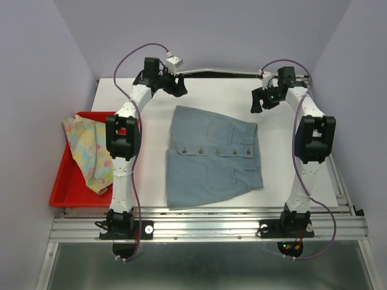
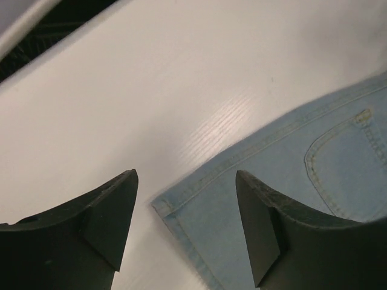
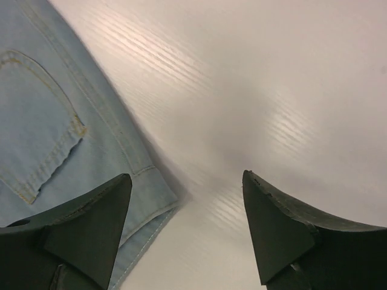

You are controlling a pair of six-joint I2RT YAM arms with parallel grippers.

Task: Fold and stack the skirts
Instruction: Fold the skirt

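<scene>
The light blue denim skirt (image 1: 211, 157) lies flat in the middle of the white table (image 1: 290, 175), its button row running across it. The floral skirt (image 1: 91, 151) lies crumpled in the red tray (image 1: 65, 196) at the left. My left gripper (image 1: 179, 86) hovers open just beyond the denim skirt's far left corner. In the left wrist view that corner (image 2: 290, 181) lies under the open left gripper (image 2: 186, 175), untouched. My right gripper (image 1: 259, 103) hovers open by the far right corner. The right wrist view shows the skirt's edge (image 3: 54, 121) beside the open right gripper (image 3: 186, 175), nothing between the fingers.
The red tray sits on the table's left edge. An aluminium rail (image 1: 211, 226) carrying both arm bases runs along the near edge. Purple walls close in the back and sides. Bare white table surrounds the denim skirt.
</scene>
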